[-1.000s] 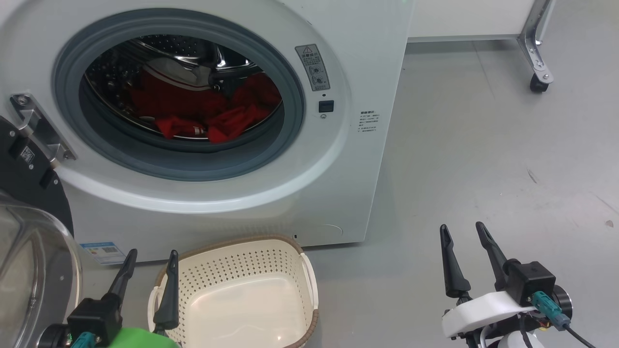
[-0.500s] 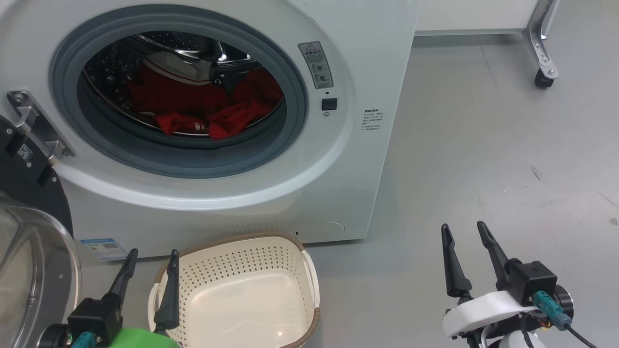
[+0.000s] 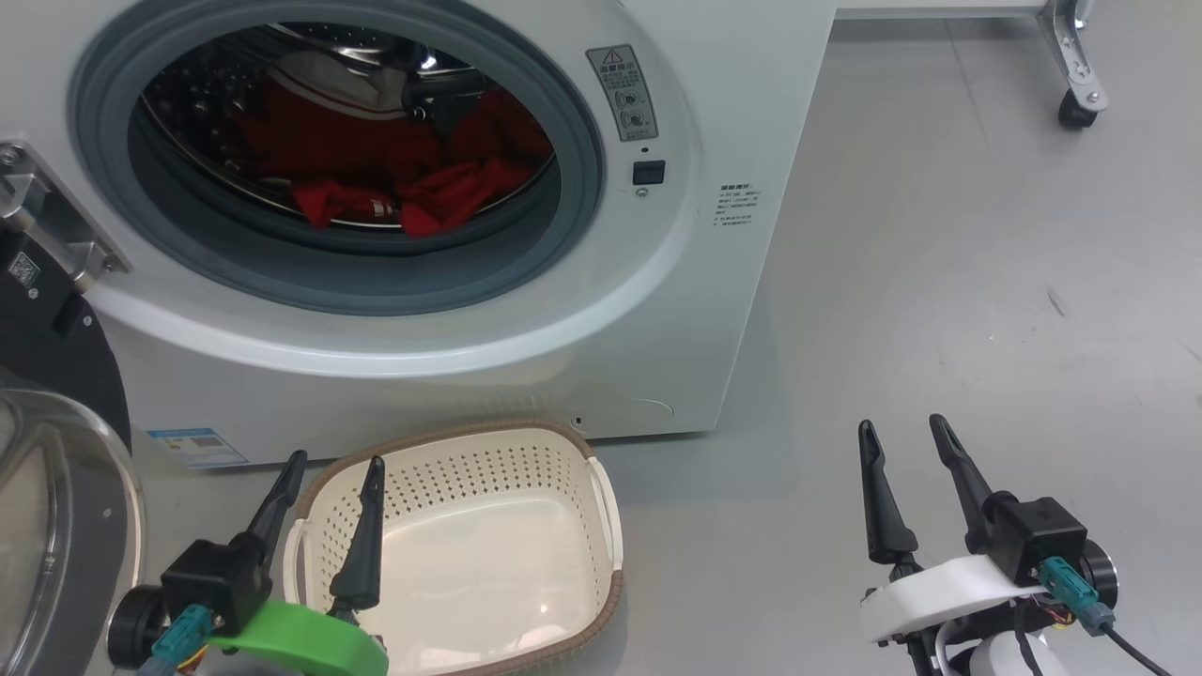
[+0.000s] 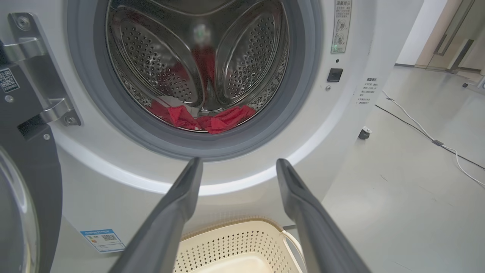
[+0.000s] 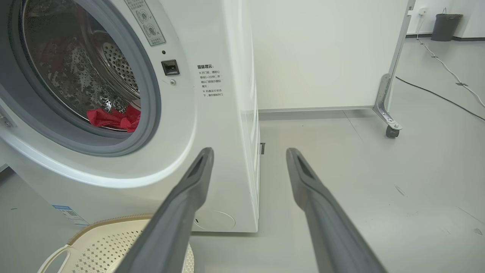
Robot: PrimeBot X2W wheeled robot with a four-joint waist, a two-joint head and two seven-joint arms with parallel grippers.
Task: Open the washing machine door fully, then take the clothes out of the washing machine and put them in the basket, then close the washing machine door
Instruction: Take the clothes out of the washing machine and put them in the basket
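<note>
Facing outward over the basket (image 3: 488, 469), washing machine (image 3: 639, 329) mouth; door (image 3: 56, 394) open leftward.

The grey floor (image 3: 939, 329) carried the washing machine (image 3: 657, 310), the basket (image 3: 470, 479) just before it, and a castor (image 3: 1078, 108) well apart.

Losing the top of the washing machine (image 3: 732, 310) past the head view's upper edge, and much of the washing machine door (image 3: 66, 376), at the machine's left, past the left edge. Hiding part of the clothes (image 3: 441, 192) behind the machine's grey rim (image 3: 329, 282). Cropping the basket (image 3: 606, 488), in front of the machine, at the bottom edge. Leaving the machine's warning label (image 3: 621, 92) too small to read.
</note>
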